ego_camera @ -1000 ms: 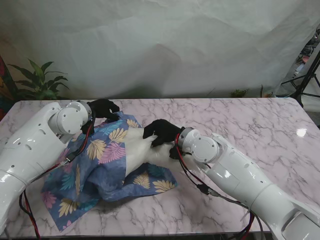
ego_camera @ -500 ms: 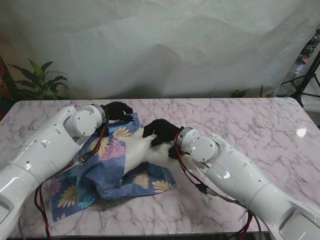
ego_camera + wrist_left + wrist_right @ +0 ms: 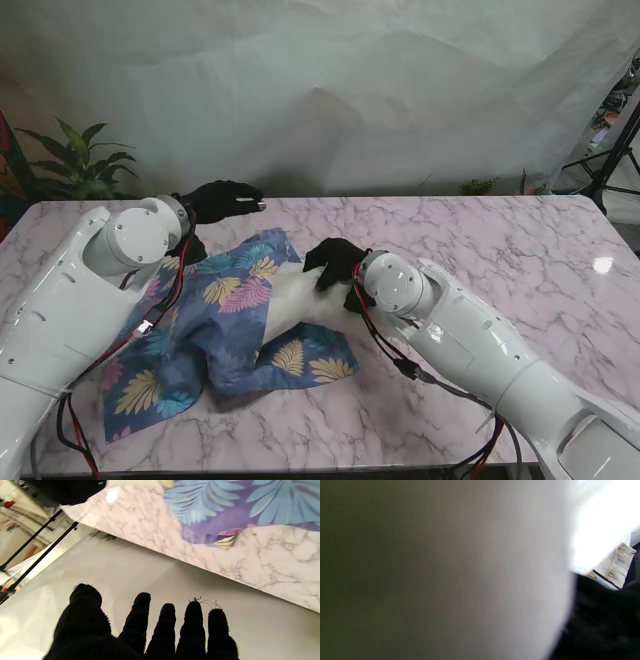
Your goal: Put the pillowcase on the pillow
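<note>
Near the table's point(image 3: 480, 225) far edge, left hand point(image 3: 222, 199) hovers spread; right hand point(image 3: 335, 262) grips pillow point(image 3: 290, 305).

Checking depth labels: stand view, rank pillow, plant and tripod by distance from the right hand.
1. Pillow: white, under the right hand, touching it.
2. Plant: far left, beyond the table's back edge.
3. Tripod: far right edge. Roughly as far as the plant; too close to call.
</note>
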Motion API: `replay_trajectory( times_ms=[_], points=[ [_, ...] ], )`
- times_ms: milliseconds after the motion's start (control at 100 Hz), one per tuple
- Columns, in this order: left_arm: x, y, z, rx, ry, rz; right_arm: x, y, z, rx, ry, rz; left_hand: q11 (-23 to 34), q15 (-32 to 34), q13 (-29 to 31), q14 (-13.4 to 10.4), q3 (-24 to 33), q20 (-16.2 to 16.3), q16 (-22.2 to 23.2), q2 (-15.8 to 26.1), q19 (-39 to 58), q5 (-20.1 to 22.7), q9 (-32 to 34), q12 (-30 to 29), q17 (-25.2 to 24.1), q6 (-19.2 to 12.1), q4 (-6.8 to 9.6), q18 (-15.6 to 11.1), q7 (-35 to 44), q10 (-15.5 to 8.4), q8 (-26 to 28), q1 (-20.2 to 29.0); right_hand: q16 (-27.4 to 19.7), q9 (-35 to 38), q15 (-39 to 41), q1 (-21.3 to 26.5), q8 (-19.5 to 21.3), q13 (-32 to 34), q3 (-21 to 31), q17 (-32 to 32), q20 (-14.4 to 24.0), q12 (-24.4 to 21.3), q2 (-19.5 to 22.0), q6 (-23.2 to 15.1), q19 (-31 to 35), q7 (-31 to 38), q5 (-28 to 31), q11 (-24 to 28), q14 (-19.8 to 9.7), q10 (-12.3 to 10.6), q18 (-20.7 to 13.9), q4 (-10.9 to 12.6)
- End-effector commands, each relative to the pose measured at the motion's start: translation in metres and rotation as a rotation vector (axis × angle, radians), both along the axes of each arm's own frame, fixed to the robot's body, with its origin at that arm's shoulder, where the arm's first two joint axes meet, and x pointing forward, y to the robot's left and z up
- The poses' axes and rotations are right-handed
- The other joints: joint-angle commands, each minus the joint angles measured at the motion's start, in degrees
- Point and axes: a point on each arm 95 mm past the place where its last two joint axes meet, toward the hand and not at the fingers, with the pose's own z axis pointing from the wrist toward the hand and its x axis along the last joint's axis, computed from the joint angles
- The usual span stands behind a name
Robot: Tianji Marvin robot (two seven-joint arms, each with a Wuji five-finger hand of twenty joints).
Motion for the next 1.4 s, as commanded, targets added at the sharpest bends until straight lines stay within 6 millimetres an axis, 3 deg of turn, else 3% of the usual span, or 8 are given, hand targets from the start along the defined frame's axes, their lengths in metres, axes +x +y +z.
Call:
replay_trajectory(
  times_ms=[0, 450, 510, 650, 870, 1120, 1270, 1390],
  points=[
    [-0.010, 0.002, 0.009, -0.024, 0.006, -0.051, 0.004, -0.001, -0.001, -0.018, 0.018, -0.008, -1.8, -1.7, -2.3, -0.3, -1.4, 0.6, -0.8, 0.4, -3.0, -2.1, -3.0, -0.6, -0.8, -2.2, 1.31, 0.1, -1.7, -0.4, 0.3, -2.0, 1.9, 0.5, 10.2, 5.3, 2.1, 6.9, 10.5, 2.9, 0.5, 1.1, 8.7, -4.1, 0.6, 5.1, 1.9, 4.3, -5.5, -2.6, -20.3, 4.2],
    [-0.049, -0.007, -0.025, 0.225, -0.075, -0.479, 0.014, 0.001, -0.001, -0.041, 0.061, -0.031, 2.2, 2.6, 7.3, -3.0, 1.6, 6.3, 2.2, -11.0, 1.1, -7.6, -0.4, 0.3, 4.9, -11.4, 1.23, -0.7, -5.6, -5.4, -4.0, 4.8, 1.8, 0.5, 10.3, 5.3, 2.1, 6.9, 10.5, 2.9, 0.4, 1.1, 8.8, -4.0, 0.7, 5.0, 1.9, 4.3, -5.5, -2.5, -20.3, 4.2],
    [-0.048, -0.009, -0.033, 0.206, -0.098, -0.495, 0.013, 0.001, -0.001, -0.037, 0.059, -0.031, 4.2, 3.9, 9.6, -3.1, 17.3, 5.8, 3.5, -14.8, 5.9, -7.8, 1.1, 0.3, 5.7, -12.8, -0.29, -1.0, -3.1, -5.9, -5.3, 1.2, 1.8, 0.5, 10.4, 5.3, 2.1, 6.9, 10.6, 2.9, 0.4, 1.1, 8.8, -4.0, 0.7, 5.0, 1.9, 4.3, -5.4, -2.6, -20.3, 4.3],
    [-0.047, -0.013, -0.048, 0.152, -0.122, -0.506, 0.010, 0.001, 0.000, -0.032, 0.053, -0.029, 6.0, 7.1, 14.1, -2.9, 25.5, 7.8, 4.9, -16.9, 14.2, -5.6, 2.2, -0.3, 8.6, -14.7, -0.47, -1.0, 2.8, -6.8, -4.3, 3.9, 1.7, 0.5, 10.4, 5.3, 2.1, 6.9, 10.5, 2.9, 0.4, 1.1, 8.9, -4.0, 0.7, 5.0, 1.9, 4.3, -5.5, -2.5, -20.2, 4.3],
    [-0.046, -0.019, -0.068, 0.079, -0.130, -0.505, 0.008, 0.001, 0.002, -0.026, 0.046, -0.027, 9.2, 12.1, 19.5, -2.9, 27.7, 7.8, 7.6, -17.6, 21.9, -7.7, 5.1, 0.7, 12.0, -14.1, -0.38, -0.6, 6.5, -7.0, -6.5, 7.0, 1.7, 0.4, 10.3, 5.3, 2.1, 6.9, 10.6, 2.9, 0.3, 1.1, 8.9, -4.0, 0.7, 5.0, 1.9, 4.4, -5.4, -2.5, -20.1, 4.3],
    [-0.044, -0.020, -0.077, 0.124, -0.073, -0.571, 0.007, -0.003, 0.005, -0.026, 0.041, -0.037, 9.6, 15.0, 15.4, -4.9, 28.7, 6.1, 11.2, -17.2, 21.4, 3.3, -0.5, 2.9, 9.2, -15.2, -0.54, -1.9, 10.8, -7.6, -7.2, 6.6, 1.7, 0.4, 10.4, 5.3, 2.1, 6.9, 10.6, 2.9, 0.3, 1.2, 9.0, -4.0, 0.7, 5.0, 1.9, 4.4, -5.3, -2.5, -20.0, 4.3],
    [-0.044, -0.019, -0.079, 0.164, -0.049, -0.593, 0.006, -0.004, 0.006, -0.027, 0.038, -0.039, 5.4, 6.3, 10.4, -2.7, 31.5, 4.3, 4.7, -16.4, 15.1, 3.8, -2.4, -0.6, 6.6, -15.0, -1.57, 0.0, 9.6, -7.8, -7.7, -1.7, 1.7, 0.4, 10.4, 5.3, 2.2, 6.9, 10.6, 2.9, 0.2, 1.2, 9.0, -3.9, 0.8, 5.0, 1.9, 4.4, -5.3, -2.5, -19.9, 4.3],
    [-0.044, -0.015, -0.077, 0.153, -0.037, -0.562, 0.006, -0.005, 0.004, -0.033, 0.039, -0.035, 4.8, 4.3, 9.2, -2.2, 25.0, 3.5, 1.6, -8.8, 12.3, 5.7, -1.7, -2.7, 6.0, -13.4, -2.16, 0.2, 10.3, -7.3, -6.6, -4.8, 1.7, 0.4, 10.4, 5.3, 2.2, 6.9, 10.6, 2.9, 0.2, 1.2, 9.1, -3.9, 0.8, 5.0, 1.9, 4.4, -5.4, -2.6, -20.0, 4.3]
  ],
)
